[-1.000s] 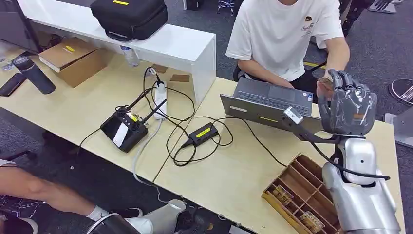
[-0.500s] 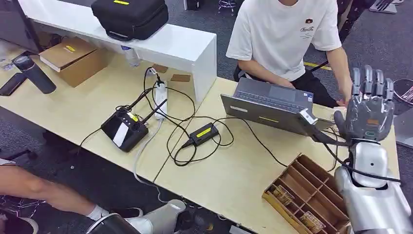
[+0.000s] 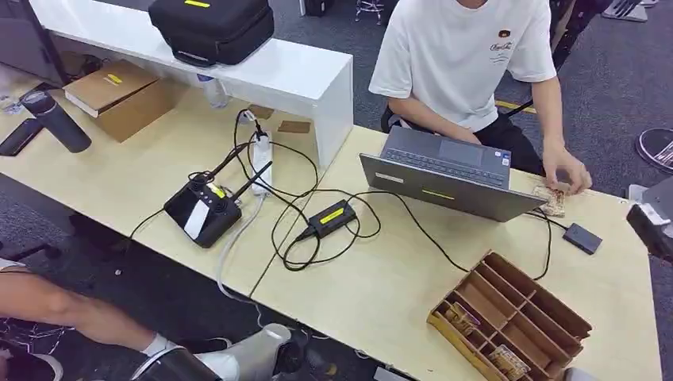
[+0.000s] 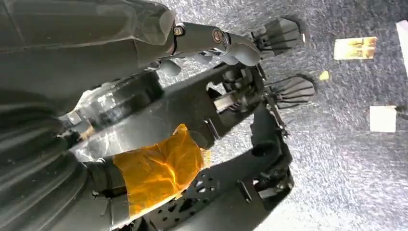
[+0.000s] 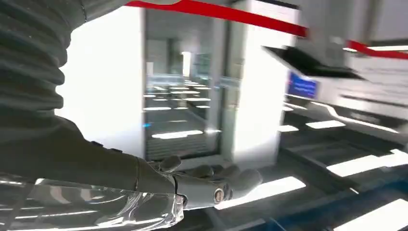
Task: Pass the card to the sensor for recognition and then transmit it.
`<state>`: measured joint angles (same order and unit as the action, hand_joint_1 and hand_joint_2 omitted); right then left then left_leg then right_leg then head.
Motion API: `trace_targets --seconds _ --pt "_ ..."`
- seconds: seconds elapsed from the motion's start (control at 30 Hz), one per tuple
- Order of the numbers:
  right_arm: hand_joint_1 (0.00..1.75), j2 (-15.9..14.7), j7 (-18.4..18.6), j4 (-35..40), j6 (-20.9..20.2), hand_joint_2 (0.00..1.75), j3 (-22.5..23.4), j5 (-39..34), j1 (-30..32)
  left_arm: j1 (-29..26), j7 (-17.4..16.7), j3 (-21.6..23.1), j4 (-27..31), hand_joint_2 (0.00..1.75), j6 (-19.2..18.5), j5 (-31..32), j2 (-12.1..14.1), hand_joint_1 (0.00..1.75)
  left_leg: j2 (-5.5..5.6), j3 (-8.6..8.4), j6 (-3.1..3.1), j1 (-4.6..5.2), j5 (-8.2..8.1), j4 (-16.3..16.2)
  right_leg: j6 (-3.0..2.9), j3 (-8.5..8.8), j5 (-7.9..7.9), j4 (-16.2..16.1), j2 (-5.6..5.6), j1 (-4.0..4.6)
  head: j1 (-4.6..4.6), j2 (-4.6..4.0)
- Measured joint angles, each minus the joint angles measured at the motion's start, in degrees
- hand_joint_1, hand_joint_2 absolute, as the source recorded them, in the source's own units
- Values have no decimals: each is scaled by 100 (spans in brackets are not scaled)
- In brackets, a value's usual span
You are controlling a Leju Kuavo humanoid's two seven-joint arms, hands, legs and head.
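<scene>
Right hand (image 5: pixel 211 185) gone from desk, empty, fingers extended; card (image 3: pixel 550 200) flat under person's hand (image 3: pixel 565 173).

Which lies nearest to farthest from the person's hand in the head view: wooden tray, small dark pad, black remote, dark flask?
1. small dark pad, just beside the person's hand
2. wooden tray, front right corner
3. black remote, mid-table
4. dark flask, far left

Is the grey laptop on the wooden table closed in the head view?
No: the grey laptop stands open on the light wooden table, its keyboard facing the person in the white T-shirt.
</scene>
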<state>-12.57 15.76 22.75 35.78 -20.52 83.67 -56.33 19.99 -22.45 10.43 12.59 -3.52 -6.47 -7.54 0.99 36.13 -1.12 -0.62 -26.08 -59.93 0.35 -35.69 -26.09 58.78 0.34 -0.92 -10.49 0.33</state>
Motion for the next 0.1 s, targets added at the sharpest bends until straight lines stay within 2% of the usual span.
trace_targets --seconds 0.1 --pt "0 -341 197 -170 -238 175 94 11 12 -28 13 0 0 175 -44 0 63 0 -1 0 1 0 -1 0 0 -1 0 -2 1 0 0 2"
